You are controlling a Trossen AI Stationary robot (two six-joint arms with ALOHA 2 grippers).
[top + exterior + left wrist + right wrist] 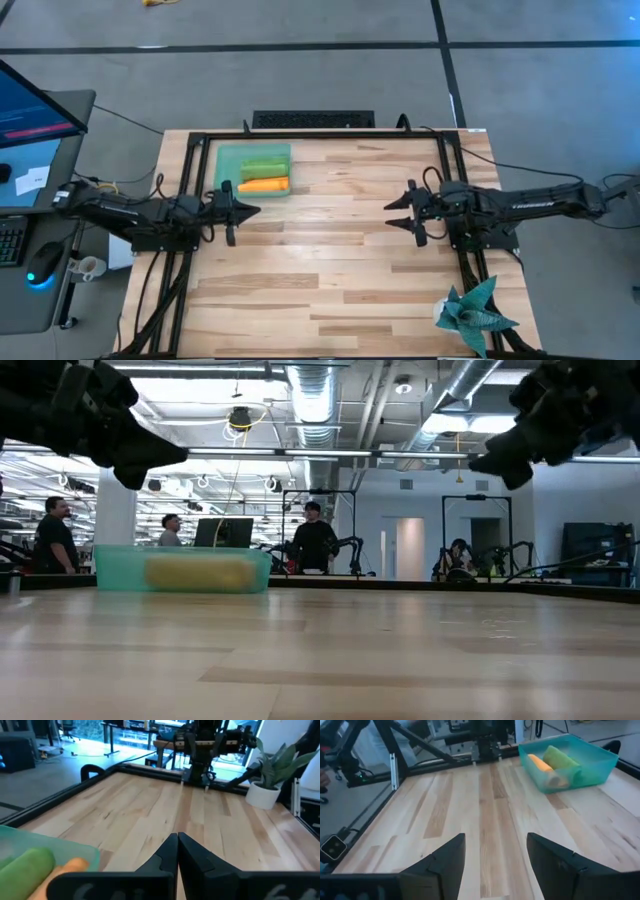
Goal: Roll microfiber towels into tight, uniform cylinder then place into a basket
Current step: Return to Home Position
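Two tight cylinders lie side by side in the translucent mint-green basket (228, 160): the lime green towel (264, 168) and the orange towel (263, 185). The left gripper (250, 210) hovers just beside the basket with its fingers together. The right gripper (392, 213) is well apart from it, fingers spread.

Pale wood-plank table (330, 250), mint-green basket (227, 160) on its left side, teal spiky plant (475, 312) at right corner

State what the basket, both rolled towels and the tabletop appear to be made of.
Basket: translucent mint-green plastic, likely; the rolls show through its smooth wall. Green towel and orange towel: soft matte cloth, probably microfiber; weave too fine to confirm. Tabletop: pale wood planks, visible grain, slight sheen.
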